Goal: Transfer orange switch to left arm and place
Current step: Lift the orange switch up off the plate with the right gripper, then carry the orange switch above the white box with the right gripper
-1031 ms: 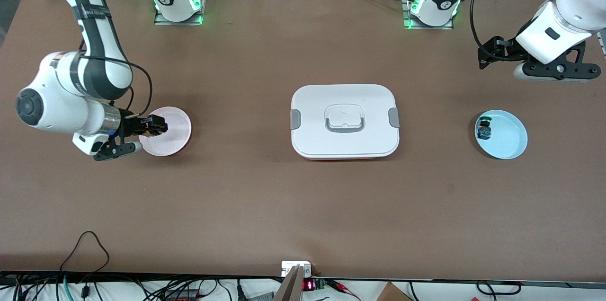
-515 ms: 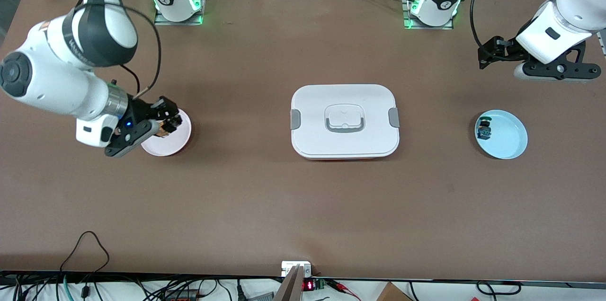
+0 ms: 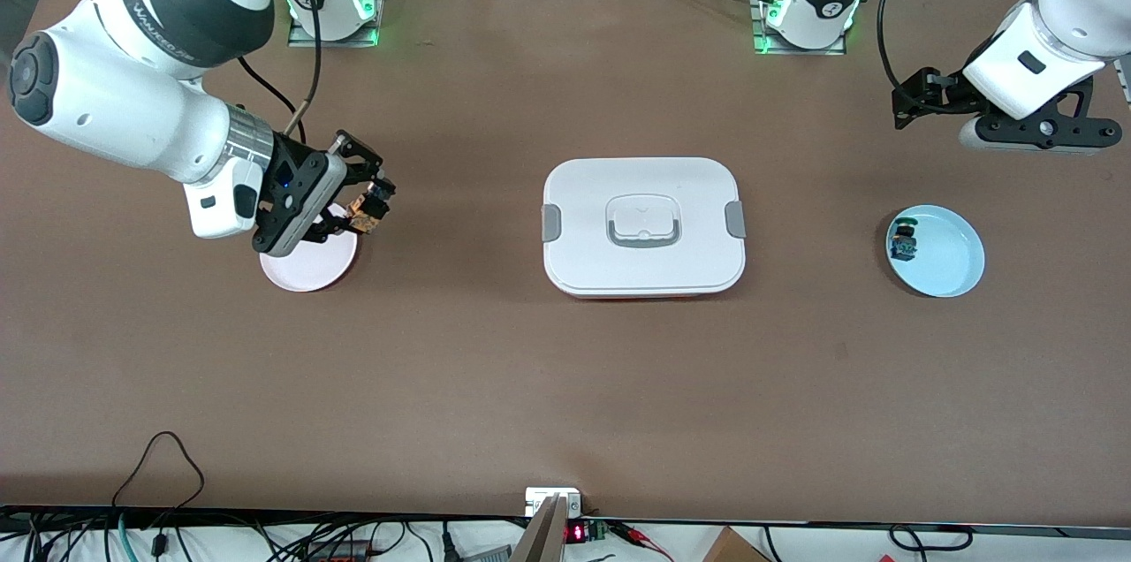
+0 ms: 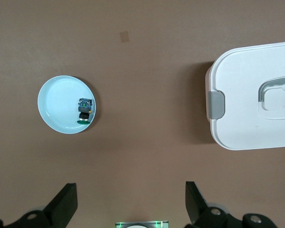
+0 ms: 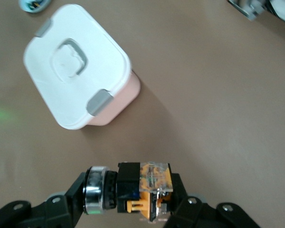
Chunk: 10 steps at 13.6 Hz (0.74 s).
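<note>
Right gripper (image 3: 367,204), now higher above pink plate (image 3: 305,266), clamped around orange switch (image 3: 369,210).

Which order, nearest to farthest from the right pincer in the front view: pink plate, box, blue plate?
1. Pink plate, partly under the right pincer, which grips the orange switch.
2. Box, mid-table.
3. Blue plate, at the left arm's end.
</note>
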Available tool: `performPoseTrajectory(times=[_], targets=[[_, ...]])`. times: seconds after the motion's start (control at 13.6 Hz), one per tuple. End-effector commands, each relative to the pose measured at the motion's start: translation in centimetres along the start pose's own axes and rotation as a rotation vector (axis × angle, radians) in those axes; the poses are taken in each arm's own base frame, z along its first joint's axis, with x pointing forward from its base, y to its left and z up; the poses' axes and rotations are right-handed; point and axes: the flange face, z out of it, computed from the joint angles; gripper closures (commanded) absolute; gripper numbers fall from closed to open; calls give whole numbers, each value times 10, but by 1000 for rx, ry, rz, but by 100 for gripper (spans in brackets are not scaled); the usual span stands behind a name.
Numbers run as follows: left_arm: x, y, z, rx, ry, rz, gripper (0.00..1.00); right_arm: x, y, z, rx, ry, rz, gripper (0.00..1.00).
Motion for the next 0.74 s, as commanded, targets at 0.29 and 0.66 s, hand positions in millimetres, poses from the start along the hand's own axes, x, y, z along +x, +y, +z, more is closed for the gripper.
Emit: performPoseTrajectory(times=[0.29,0.66], targets=[[2,0,-6,25,-2,-7,0,9,-11,-1,154,193,-382,100],[2,1,-6,24,-4,-7,0,21,-27,10,228,329,-539,98]])
